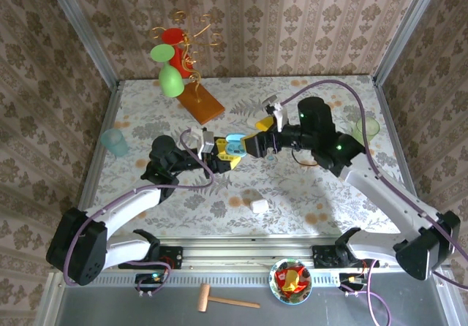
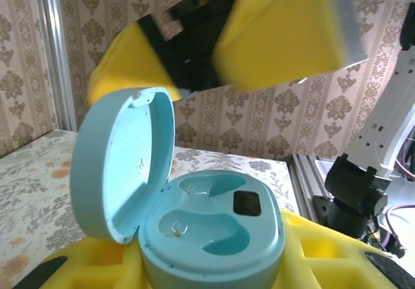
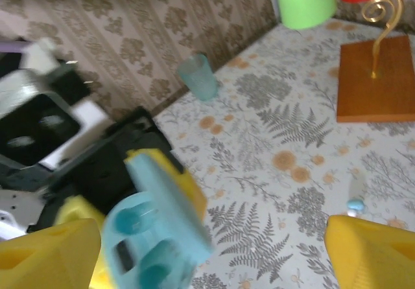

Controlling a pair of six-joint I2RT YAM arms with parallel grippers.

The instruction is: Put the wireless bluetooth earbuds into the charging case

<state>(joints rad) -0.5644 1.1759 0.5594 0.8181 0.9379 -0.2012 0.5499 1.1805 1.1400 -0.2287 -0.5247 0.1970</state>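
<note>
Over the middle of the tabletop (image 1: 146, 99), the left claw (image 1: 221, 158) is clenched on the pale blue charging case (image 1: 235, 147). The lid (image 2: 120, 162) of the case is swung open. The left wrist camera looks right into the case. Both little beds (image 2: 214, 227) inside are bare, so no earbud is in yet.

Just to the right, the right claw (image 1: 257, 145) hangs close by the open case. Its yellow fingers (image 3: 373, 250) are spread wide with nothing held between them. It carries no earbud.

From the right wrist camera, a tiny pale blue piece (image 3: 355, 205) lies on the tabletop, not far from the wooden base (image 3: 376, 78) of the cup stand. It is likely one of the earbuds, but it is too small and blurry to be sure.

The job looks hardly begun. The case is held open and ready, and that is the only part done. Each earbud has to be picked up, carried over and pressed into its bed.
</note>
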